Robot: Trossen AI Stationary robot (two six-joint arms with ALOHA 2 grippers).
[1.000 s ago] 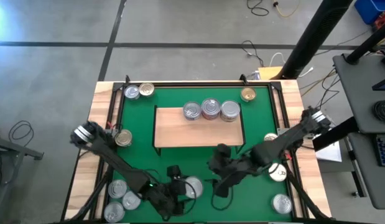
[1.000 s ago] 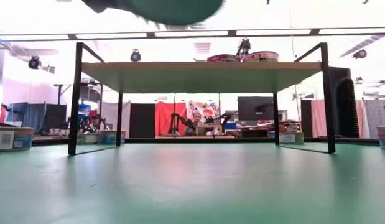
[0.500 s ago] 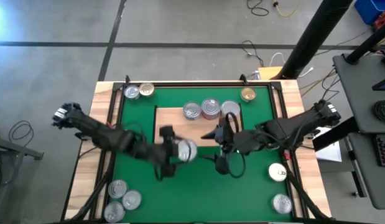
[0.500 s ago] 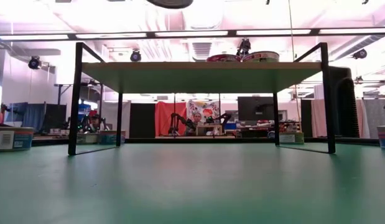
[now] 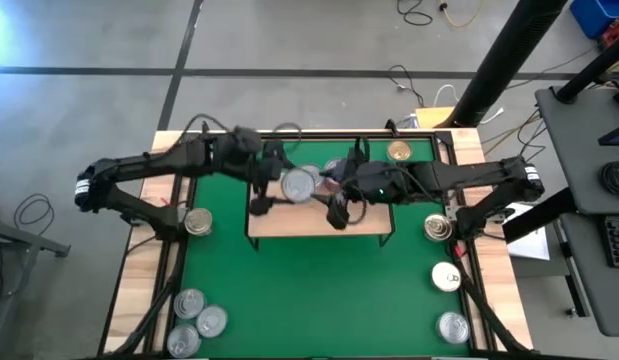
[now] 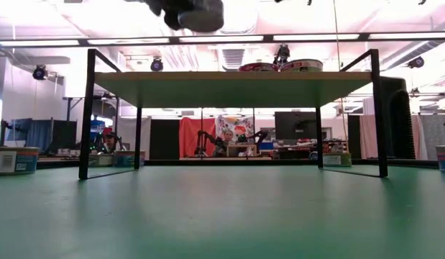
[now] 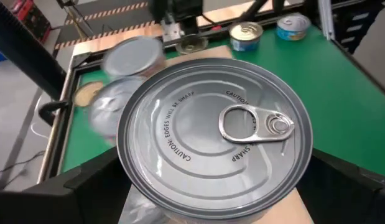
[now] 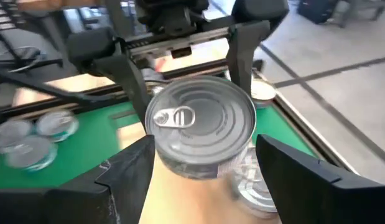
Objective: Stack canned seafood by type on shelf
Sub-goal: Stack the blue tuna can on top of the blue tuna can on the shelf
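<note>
A silver canned-seafood tin [image 7: 214, 124] with a pull-ring lid hangs over the light-wood shelf [image 5: 289, 222], and my left gripper [image 5: 285, 188] is shut on it. It also shows at the top of the low view, where the tin [image 6: 200, 14] is above the shelf [image 6: 229, 78]. My right gripper [image 8: 204, 149] is open. It comes from the table's right, and its fingers [image 8: 131, 171] point at the same tin [image 8: 201, 118]. More tins [image 5: 371, 176] stand on the shelf's far part, partly hidden by the arms. My left gripper pinches the tin's side wall [image 7: 125, 163] between its two fingers, on opposite sides. The fingers [image 8: 127, 68] come from the table's left, slanting down. The tin is lifted clear above the shelf, lid up. Whether my right gripper touches the tin, I cannot tell.
Loose tins lie on the green mat [image 5: 319, 290]: two at the far left [image 5: 223, 147], a gold one [image 5: 398, 152] at the far right, one at the left edge [image 5: 197, 222], three at the near left [image 5: 194, 320], and three along the right side [image 5: 446, 277].
My left gripper has carried the tin from the mat's near edge up and toward the far edge, and it is now over the shelf. My right gripper has also gone up and toward the far edge and now points at the tin.
</note>
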